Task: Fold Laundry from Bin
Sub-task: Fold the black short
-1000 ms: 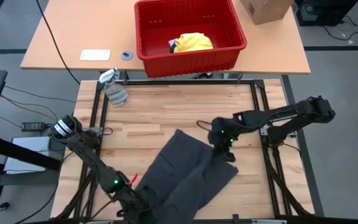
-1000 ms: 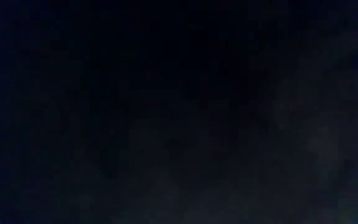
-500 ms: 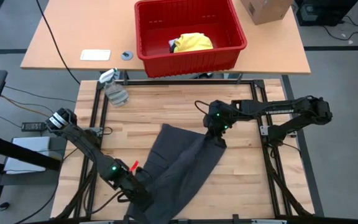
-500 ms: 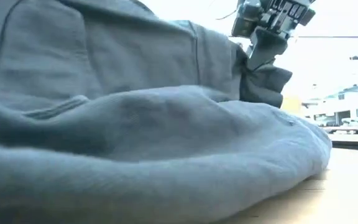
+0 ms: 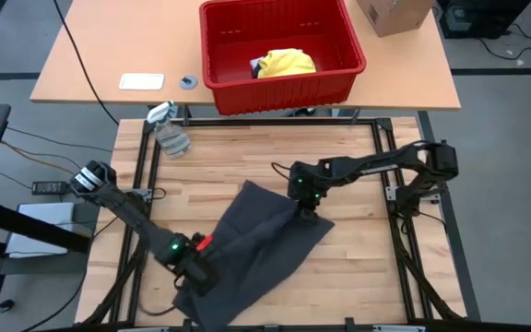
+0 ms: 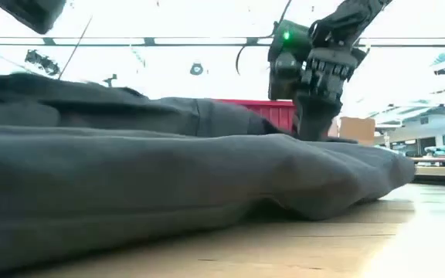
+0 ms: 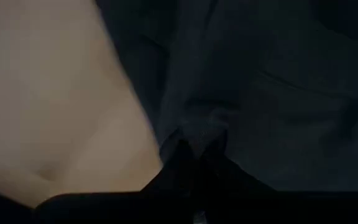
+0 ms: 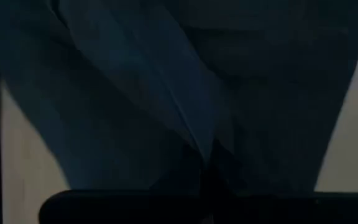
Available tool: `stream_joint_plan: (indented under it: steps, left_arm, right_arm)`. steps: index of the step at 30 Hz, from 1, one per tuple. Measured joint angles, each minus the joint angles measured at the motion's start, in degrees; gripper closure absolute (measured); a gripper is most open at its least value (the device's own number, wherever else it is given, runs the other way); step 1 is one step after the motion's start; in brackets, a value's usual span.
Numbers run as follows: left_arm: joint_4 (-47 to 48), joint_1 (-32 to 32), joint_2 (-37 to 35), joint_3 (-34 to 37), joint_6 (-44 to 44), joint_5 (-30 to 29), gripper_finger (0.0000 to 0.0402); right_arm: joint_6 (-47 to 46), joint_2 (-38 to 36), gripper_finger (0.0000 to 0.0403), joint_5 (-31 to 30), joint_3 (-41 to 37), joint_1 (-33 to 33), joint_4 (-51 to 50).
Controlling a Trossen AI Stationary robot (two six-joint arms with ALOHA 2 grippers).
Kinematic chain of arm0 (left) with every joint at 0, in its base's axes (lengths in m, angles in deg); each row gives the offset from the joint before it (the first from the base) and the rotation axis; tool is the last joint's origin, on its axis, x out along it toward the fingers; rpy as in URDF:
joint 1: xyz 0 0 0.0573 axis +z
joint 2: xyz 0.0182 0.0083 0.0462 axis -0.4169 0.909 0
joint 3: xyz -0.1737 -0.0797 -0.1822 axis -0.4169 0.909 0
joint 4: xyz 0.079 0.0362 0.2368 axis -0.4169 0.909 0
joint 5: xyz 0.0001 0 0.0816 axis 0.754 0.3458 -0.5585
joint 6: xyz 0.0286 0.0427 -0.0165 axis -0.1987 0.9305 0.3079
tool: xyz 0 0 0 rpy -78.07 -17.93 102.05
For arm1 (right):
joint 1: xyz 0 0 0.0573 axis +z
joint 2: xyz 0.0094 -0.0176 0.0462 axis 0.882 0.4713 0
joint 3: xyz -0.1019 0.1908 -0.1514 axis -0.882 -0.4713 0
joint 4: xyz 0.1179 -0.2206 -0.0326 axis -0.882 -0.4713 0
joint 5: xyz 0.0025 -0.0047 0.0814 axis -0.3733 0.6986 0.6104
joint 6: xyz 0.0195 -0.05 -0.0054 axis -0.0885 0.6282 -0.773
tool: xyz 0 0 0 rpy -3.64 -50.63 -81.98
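One piece of laundry, a dark grey garment (image 5: 261, 249), is spread and creased over the wooden table, partly held up, filling the near half of the low view (image 6: 168, 177). My left gripper (image 5: 201, 275) is shut on its near left part, and my right gripper (image 5: 307, 216) is shut on its far right part. The red bin (image 5: 339, 69) stands on the far table with a yellow garment (image 5: 286, 63) inside. My left gripper pinches a gathered bunch of the grey cloth (image 7: 194, 134) near the garment's near left edge, coming from above and pointing down. The cloth around it is lifted off the table. My right gripper pinches a raised fold of the cloth (image 8: 194, 134) at the garment's far right part, slanting down from the table's right. In the low view the fingers (image 6: 315, 116) stand on top of the garment, which hangs slack below them.
A spray bottle (image 5: 169, 131) lies at the table's far left corner. On the far table sit a white card (image 5: 142, 81), a small round thing (image 5: 188, 82) and a cardboard box (image 5: 393, 14). Bare wood shows right of the garment (image 5: 367, 267).
Both grippers have stayed shut on the garment. My right gripper has gone toward the table's left and down; my left has gone toward the far edge and tipped to point down. The garment has shifted left and sunk lower, still partly held up off the table, uncovering the low camera.
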Motion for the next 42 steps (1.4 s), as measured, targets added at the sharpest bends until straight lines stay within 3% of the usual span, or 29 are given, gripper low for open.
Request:
stream_joint_plan:
  steps: [7, 13, 18, 20, 25, 34, 39, 42]
  left_arm:
    - [-4.11, 14.15, 0.26, 9.14, 21.73, -1.78, 0.0390]
    - [-11.96, 25.19, 0.50, 10.80, 42.04, -7.47, 0.0390]
    - [-11.75, 27.88, 0.53, 6.51, 50.08, -7.69, 0.0390]
    - [-8.76, 27.14, 0.55, 3.75, 49.31, -7.55, 0.0390]
    - [-1.69, 25.53, -1.15, 1.46, 35.43, -11.88, 0.0398]
    - [-2.27, 17.55, -11.36, 5.23, 17.72, -18.24, 0.0400]
    - [-3.96, 11.88, -16.49, 9.02, 10.62, -18.49, 0.0401]
    - [-5.78, 7.55, -16.97, 13.54, 4.87, -18.12, 0.0401]
  right_arm:
    - [0.12, -0.37, 0.0391, -7.97, -0.04, -1.55, -9.07]
    - [3.83, -3.71, 0.0391, -4.41, -0.42, -3.68, -21.51]
    - [3.38, -8.99, 0.0391, 2.01, -4.37, -3.75, -23.85]
    - [2.41, -11.38, 0.0391, 3.75, -5.57, -3.71, -23.62]
    - [1.44, -15.21, 0.0391, 3.97, -7.80, -5.05, -18.70]
    - [4.31, -11.81, 0.0391, 6.82, -8.44, -9.56, -13.61]
    - [5.63, -9.09, 0.0391, 14.27, -8.44, -10.90, -10.57]
    - [5.96, -7.40, 0.0391, 14.72, -8.44, -10.96, -6.34]
